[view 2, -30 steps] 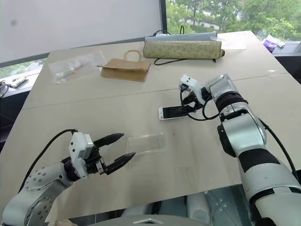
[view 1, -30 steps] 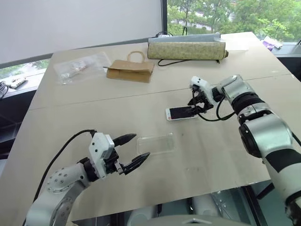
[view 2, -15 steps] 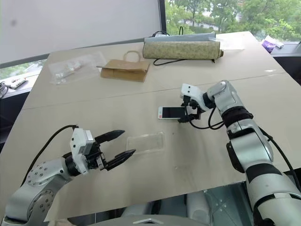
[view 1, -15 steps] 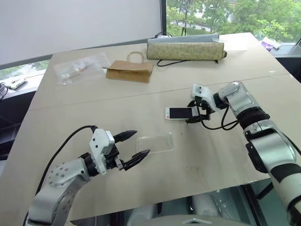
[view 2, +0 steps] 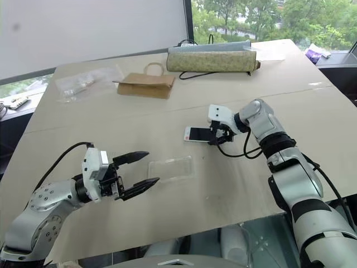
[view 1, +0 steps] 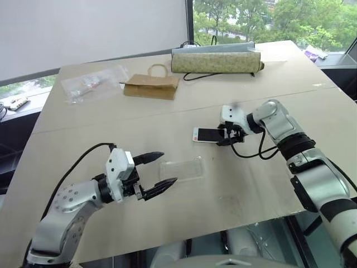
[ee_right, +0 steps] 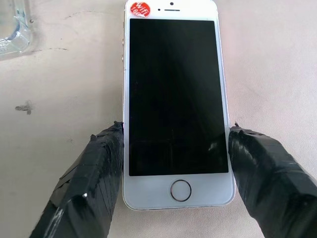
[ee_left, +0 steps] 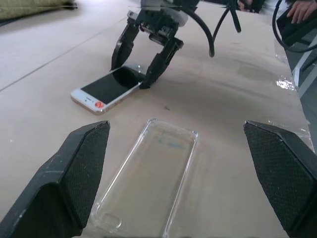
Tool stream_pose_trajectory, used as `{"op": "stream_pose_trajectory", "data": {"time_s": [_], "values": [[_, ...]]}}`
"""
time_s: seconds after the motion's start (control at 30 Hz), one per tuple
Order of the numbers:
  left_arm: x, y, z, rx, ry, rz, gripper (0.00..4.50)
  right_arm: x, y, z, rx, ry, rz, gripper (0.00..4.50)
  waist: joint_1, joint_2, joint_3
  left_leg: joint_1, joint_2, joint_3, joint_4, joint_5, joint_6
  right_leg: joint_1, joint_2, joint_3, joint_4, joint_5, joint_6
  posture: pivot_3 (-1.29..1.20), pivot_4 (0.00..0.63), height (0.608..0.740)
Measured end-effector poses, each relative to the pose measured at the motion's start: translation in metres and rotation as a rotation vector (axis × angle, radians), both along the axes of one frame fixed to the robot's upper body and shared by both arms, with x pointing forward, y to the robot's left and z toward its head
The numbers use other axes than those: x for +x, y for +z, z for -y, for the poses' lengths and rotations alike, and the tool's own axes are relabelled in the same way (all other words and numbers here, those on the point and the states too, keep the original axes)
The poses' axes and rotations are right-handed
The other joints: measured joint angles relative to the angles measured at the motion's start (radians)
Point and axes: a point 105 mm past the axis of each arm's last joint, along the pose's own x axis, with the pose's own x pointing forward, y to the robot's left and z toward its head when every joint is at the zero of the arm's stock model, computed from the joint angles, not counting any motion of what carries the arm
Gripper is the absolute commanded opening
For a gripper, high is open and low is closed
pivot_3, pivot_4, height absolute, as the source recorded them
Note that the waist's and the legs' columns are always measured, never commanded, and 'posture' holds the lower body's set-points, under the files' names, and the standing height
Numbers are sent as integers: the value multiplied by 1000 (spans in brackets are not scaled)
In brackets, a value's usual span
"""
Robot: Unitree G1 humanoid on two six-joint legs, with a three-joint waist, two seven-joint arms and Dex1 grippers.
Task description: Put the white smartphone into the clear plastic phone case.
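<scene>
A: Where's the phone (ee_right: 174, 104)?

B: Flat on the table (view 1: 167, 120), screen up, its home-button end between the two fingers of the right gripper (view 1: 227, 136). One finger sits at each long edge (touching or just off, can't tell), so not clearly a grip.

A: And the case (ee_left: 146, 186)?

B: Lying open-side up just ahead of the left gripper (view 1: 157, 170), apart from it, w/ the phone beyond.

A: Left gripper's state?

B: Fingers spread wide, nothing between them, hovering above the table.
</scene>
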Motion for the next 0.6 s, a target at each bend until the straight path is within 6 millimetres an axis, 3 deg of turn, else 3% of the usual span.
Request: {"op": "stream_pose_trajectory", "data": {"time_s": [0.13, 0.3, 0.47, 0.6], "values": [[1, 1, 1, -29, 11, 7, 4500, -2, 2, 4, 24, -25, -2, 2840, 8, 0, 0, -1, 0, -1, 0, 0, 0, -1, 0, -1, 0, 0, 0, 0, 150, 740], [0, 1, -5, -52, 52, -2, 4500, -14, 19, 19, 114, -95, -26, 2828, 25, 1, 2, -12, 0, -2, 0, 0, 0, -11, -1, -1, -3, 0, 0, 0, 150, 740], [-17, -9, -15, -59, 39, -42, 4500, -43, 44, 1, 185, -40, -1, 2827, 19, 1, 2, -21, 0, -2, -1, 0, -1, -22, -1, -2, -5, 0, 0, 0, 150, 740], [-29, -20, -39, -4, 64, -36, 4500, -73, 49, -32, 187, 46, 22, 2798, 22, 1, 2, -21, 0, -2, -4, -1, -2, -23, -1, -2, -6, 0, 0, 0, 150, 740]]}}
